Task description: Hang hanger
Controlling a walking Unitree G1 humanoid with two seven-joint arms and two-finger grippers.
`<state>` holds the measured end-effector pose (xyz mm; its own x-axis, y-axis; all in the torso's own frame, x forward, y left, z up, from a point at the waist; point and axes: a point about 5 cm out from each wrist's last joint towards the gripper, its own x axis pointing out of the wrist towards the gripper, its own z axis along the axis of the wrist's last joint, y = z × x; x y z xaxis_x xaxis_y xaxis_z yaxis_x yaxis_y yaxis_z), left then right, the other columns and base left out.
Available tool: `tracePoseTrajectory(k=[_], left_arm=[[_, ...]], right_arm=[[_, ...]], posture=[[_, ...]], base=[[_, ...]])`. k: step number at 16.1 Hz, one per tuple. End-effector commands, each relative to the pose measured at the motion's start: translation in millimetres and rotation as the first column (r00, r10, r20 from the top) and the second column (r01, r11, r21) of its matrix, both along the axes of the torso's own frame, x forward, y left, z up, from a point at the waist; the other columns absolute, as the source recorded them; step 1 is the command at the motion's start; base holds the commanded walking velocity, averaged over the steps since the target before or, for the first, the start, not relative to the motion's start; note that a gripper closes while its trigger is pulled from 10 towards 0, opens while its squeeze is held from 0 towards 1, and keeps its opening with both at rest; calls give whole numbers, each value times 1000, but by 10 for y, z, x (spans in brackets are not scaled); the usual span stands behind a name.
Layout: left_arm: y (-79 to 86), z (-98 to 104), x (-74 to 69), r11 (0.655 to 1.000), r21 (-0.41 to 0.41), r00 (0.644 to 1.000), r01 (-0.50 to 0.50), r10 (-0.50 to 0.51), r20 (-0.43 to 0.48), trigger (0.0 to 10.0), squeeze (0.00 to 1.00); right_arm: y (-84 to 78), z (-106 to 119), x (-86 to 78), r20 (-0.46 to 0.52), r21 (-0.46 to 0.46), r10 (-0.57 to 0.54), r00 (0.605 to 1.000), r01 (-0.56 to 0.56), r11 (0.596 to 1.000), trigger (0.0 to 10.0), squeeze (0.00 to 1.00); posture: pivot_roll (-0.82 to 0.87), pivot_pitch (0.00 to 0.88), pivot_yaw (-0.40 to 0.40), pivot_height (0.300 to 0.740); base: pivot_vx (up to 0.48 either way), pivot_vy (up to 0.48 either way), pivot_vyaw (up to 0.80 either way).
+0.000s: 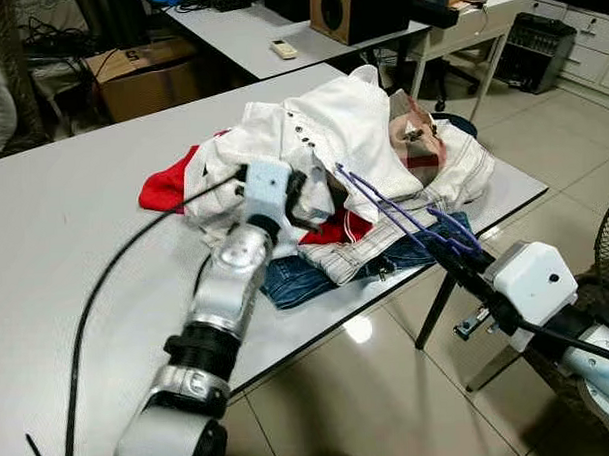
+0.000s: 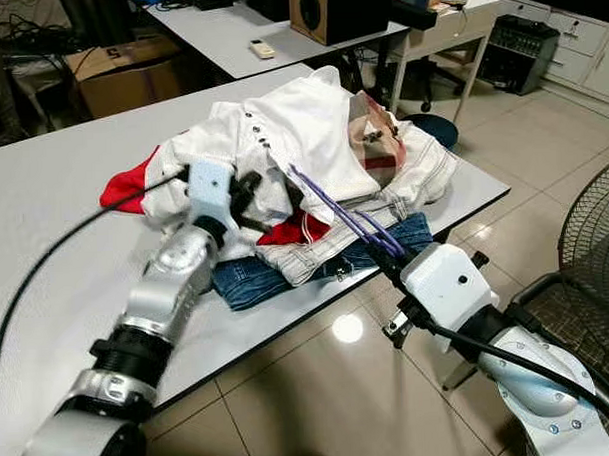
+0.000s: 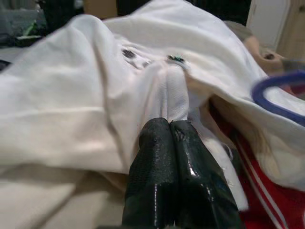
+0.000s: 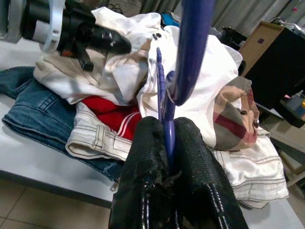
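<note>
A purple hanger (image 1: pixel 396 211) sticks out over the clothes pile, its far end lying against the white shirt (image 1: pixel 331 127). My right gripper (image 4: pixel 167 138) is shut on the hanger's near end, just off the table's front edge (image 1: pixel 456 255). My left gripper (image 3: pixel 167 125) is shut on a fold of the white shirt near its dark buttons (image 3: pixel 128 53), at the left side of the pile (image 1: pixel 301 193). The shirt tops a heap of jeans (image 1: pixel 296 278), a red garment (image 1: pixel 168 188), striped white cloth (image 1: pixel 360 248) and a plaid piece (image 1: pixel 422 144).
The heap sits on a white table (image 1: pixel 74 216) whose right corner (image 1: pixel 538 190) is close to my right arm. A floor fan (image 2: pixel 595 238) stands at the right. Behind are a second table with a speaker (image 1: pixel 357 11), a remote (image 1: pixel 283 49) and a cardboard box (image 1: pixel 144 73).
</note>
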<state>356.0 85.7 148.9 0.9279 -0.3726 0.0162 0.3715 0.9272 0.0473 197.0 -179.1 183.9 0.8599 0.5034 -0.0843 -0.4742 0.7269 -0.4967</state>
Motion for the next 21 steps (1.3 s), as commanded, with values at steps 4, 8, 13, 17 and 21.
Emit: tracePoseTrajectory(k=[4,8,13,17,21], left_arm=[[126,400,1,999,-20,991,47,-44,129,0,0],[189,589,-76,995,-20,980,99,-93,177,0,0],[141,758,-218,974,18,946,227,-225,233,0,0],[151,822,-236,973,18,944,231,-229,238,0,0],[236,349,-175,960,201,975,196,-213,67,10000,0]], right_arm=[[72,10,-69,-15,14,70,997,-70,997,10000,0],[106,-34,-73,-41,23,93,995,-93,995,10000,0],[153,-8,-61,-30,57,117,993,-115,992,10000,0],[154,-16,-60,-38,59,118,992,-116,992,10000,0],[82,-15,-69,-41,46,83,996,-81,996,10000,0]], posture=[[-187,0,63,740],[-175,0,56,740],[-164,0,51,740],[-162,0,51,740],[-168,0,56,740]], base=[[0,0,0],[0,0,0],[0,0,0],[0,0,0],[0,0,0]])
